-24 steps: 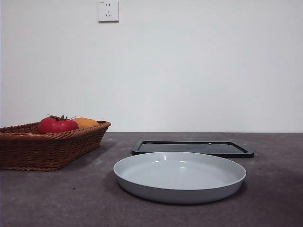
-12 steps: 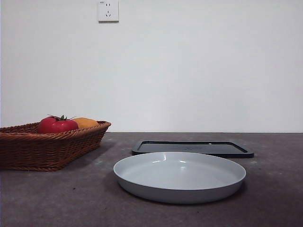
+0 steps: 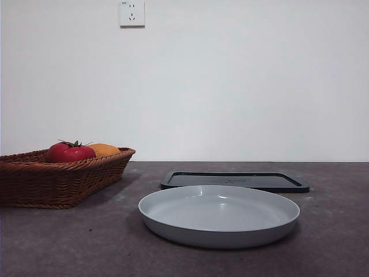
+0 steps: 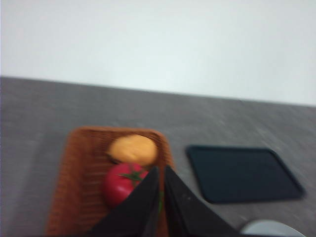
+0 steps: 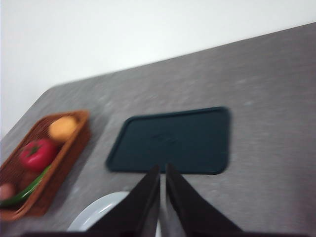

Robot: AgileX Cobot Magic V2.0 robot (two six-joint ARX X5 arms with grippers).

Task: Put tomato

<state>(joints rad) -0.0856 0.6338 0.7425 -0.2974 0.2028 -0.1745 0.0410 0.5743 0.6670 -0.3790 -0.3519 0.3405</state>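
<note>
In basket point(image 3: 40, 184): tomato point(image 3: 69, 152), no labels; L point(image 4: 161, 170) & R point(image 5: 162, 168) jaws together.

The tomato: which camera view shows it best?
The front view: the tomato is sharp there, though the basket rim hides its lower part. The left wrist view shows it blurred, partly behind the jaws; the right wrist view, small and blurred.

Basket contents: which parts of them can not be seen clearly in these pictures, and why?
- Front view: the wicker basket wall hides all but the tops of the tomato and the orange-yellow fruit; the green vegetable is not visible at all.
- Left wrist view: blurred; the left gripper covers part of the tomato.
- Right wrist view: blurred; the picture's edge cuts off the basket's near end, with a pinkish item I cannot identify.
</note>
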